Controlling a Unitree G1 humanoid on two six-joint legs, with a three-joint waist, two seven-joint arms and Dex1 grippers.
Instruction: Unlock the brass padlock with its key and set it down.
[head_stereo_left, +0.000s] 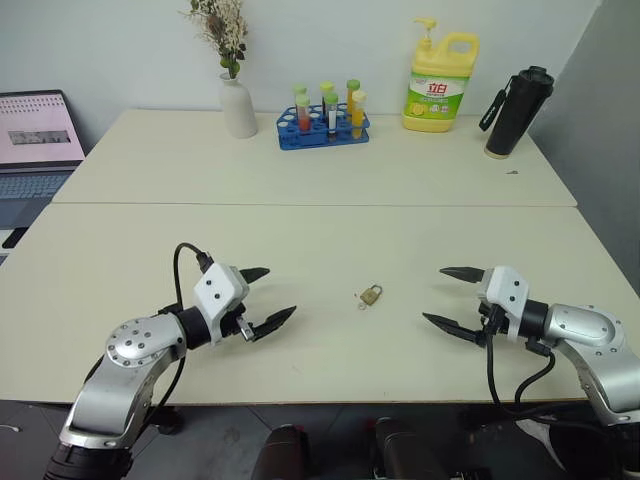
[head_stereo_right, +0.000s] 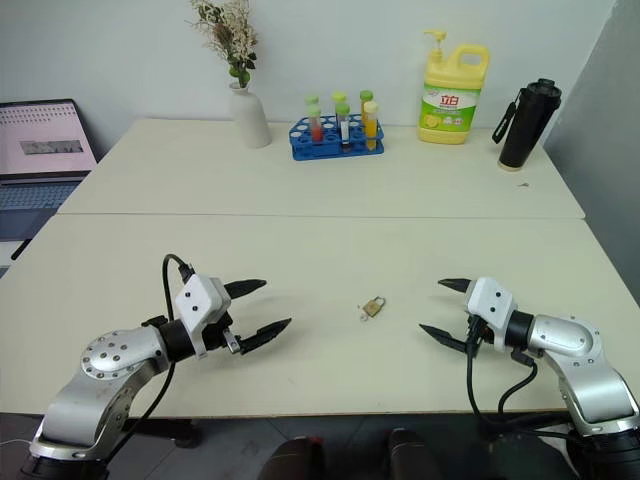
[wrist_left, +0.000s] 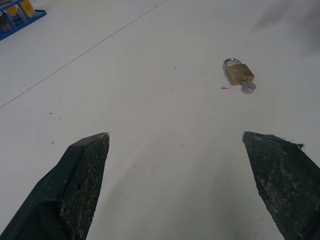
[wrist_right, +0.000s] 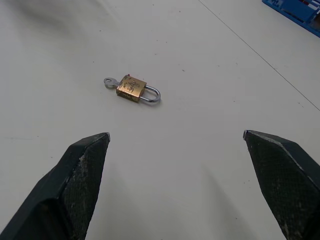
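The brass padlock (head_stereo_left: 371, 295) is lying flat on the pale counter (head_stereo_left: 300, 230), between the two grippers and a little beyond their fingertips, well apart from each. The key (wrist_right: 110, 81) is sticking out of the padlock's bottom end, its small round head resting on the counter, while the silvery shackle is sitting closed on the opposite end. The left gripper (head_stereo_left: 270, 296) is hovering just above the counter with its jaws spread wide and holding nothing, pointing toward the padlock. The right gripper (head_stereo_left: 450, 297) is facing it from the other side, jaws likewise spread wide and empty. Far beyond both grippers, a blue tube rack (head_stereo_left: 322, 128), a white vase (head_stereo_left: 238, 105), a yellow detergent bottle (head_stereo_left: 440, 80) and a black flask (head_stereo_left: 518, 112) are standing along the counter's back edge.
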